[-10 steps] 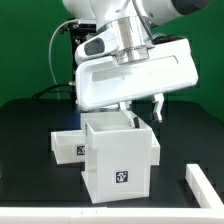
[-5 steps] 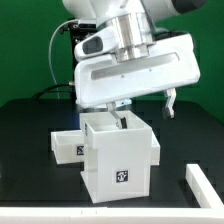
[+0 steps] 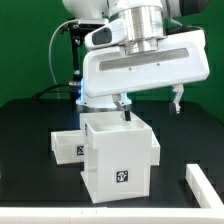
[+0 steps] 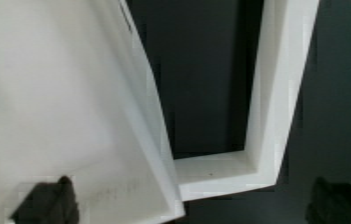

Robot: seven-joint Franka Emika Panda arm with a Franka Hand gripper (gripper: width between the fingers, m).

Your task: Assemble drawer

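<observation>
The drawer (image 3: 68,146), a small white tray-box with a tag on its face, sits on the black table against the exterior view's left rear of the larger white cube casing (image 3: 118,158). My gripper (image 3: 151,104) hovers just above the casing's right top edge. It is open and empty, with one finger (image 3: 125,108) over the casing and the other out to the right. In the wrist view, the dark fingertips (image 4: 47,202) stand wide apart around my gripper (image 4: 197,205), over the casing's white surface (image 4: 56,100) and a white rim (image 4: 275,90) that looks like the drawer's.
A long white flat bar (image 3: 205,186) lies on the table at the exterior view's lower right. Black cables and a stand are behind the arm at the left. Bare black table surrounds the casing.
My gripper has risen a little and swung toward the exterior view's right, and the hand has turned. The casing and the drawer have not moved.
</observation>
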